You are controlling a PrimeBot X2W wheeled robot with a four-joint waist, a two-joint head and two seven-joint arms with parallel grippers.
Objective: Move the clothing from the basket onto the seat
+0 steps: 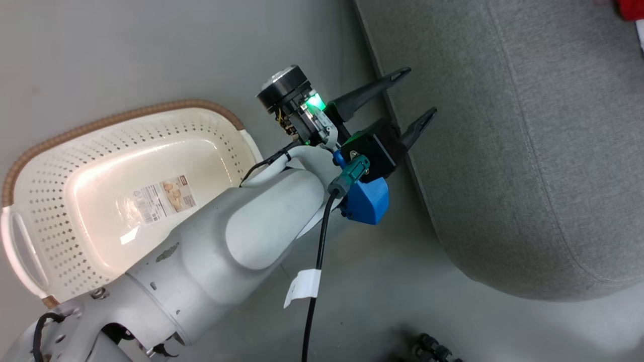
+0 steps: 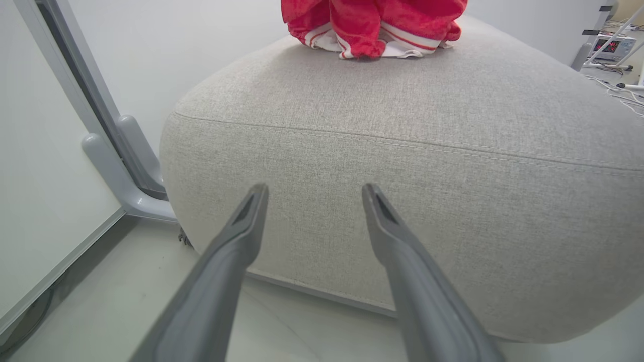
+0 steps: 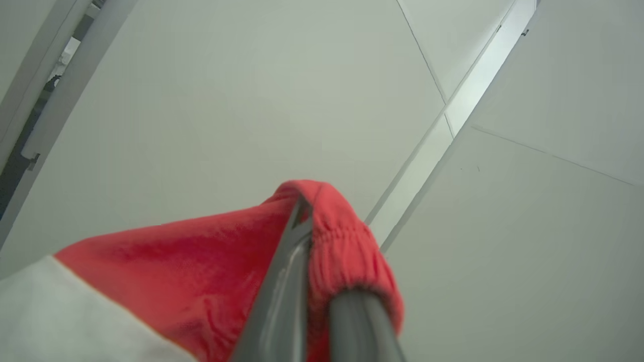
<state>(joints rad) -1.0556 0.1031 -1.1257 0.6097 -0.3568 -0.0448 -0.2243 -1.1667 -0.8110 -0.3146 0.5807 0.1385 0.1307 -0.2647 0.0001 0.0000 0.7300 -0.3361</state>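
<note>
Though unreadable, label (image 1: 163,198) inside basket (image 1: 50,171).

Lt grey floor (image 1: 126,50), white walls (image 2: 176,50) w/ grey frame foot (image 2: 113,171).

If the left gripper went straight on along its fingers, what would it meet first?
Most likely the seat, its grey side face below the seam: the open left gripper points squarely at it. The red clothing lies higher, on top, out of that line. The gap is hard to judge.

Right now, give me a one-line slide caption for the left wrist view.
Open left gripper faces the side of the grey seat, with red clothing bunched on top.
</note>
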